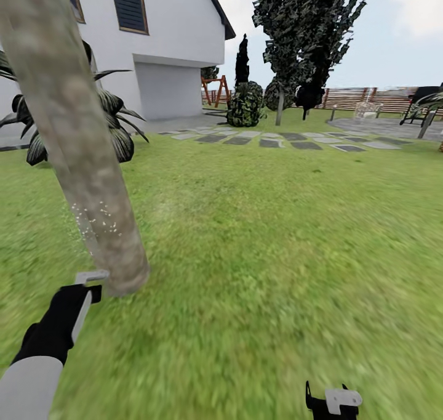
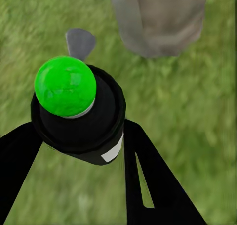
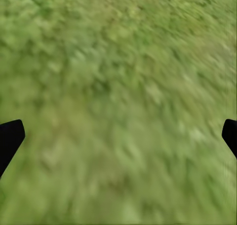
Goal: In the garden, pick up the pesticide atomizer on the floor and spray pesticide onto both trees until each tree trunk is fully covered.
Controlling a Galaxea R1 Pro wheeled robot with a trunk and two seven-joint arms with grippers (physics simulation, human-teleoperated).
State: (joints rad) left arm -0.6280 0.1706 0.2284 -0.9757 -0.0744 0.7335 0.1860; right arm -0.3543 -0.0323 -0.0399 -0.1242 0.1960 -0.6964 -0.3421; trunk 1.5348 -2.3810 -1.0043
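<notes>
**Left end effector holds the atomizer at the foot of a speckled trunk**

At the far left of the head view, a broad striped-leaf plant (image 1: 117,121) spreads in front of the white house (image 1: 172,32). A thick, mottled grey-brown tree trunk (image 1: 74,137) leans across that side of the picture and meets the lawn (image 1: 258,235) low on the left. Fine white specks dot its lower part.

Just beside the trunk's base is the left end effector (image 1: 86,290), at the end of a black wrist and grey forearm. In the left wrist view its two black fingers (image 2: 148,185) are clamped on the pesticide atomizer (image 2: 84,121), a small black bottle with a white patch on its side. Its top shows here as a bright green ball. The same trunk's base stands on the grass near the bottle.

Farther right, in the distance, grey stepping stones (image 1: 277,141) cross the lawn toward dark cypress-like shrubs (image 1: 245,103). A taller dark-leaved tree (image 1: 307,26) stands there too. A brown slat fence (image 1: 369,98) runs along the back.

At the lower right edge of the head view, the right end effector (image 1: 335,403) hangs low over the grass. In the right wrist view its fingertips (image 3: 10,138) sit far apart at the two sides of the picture. Blurred grass lies between them.
</notes>
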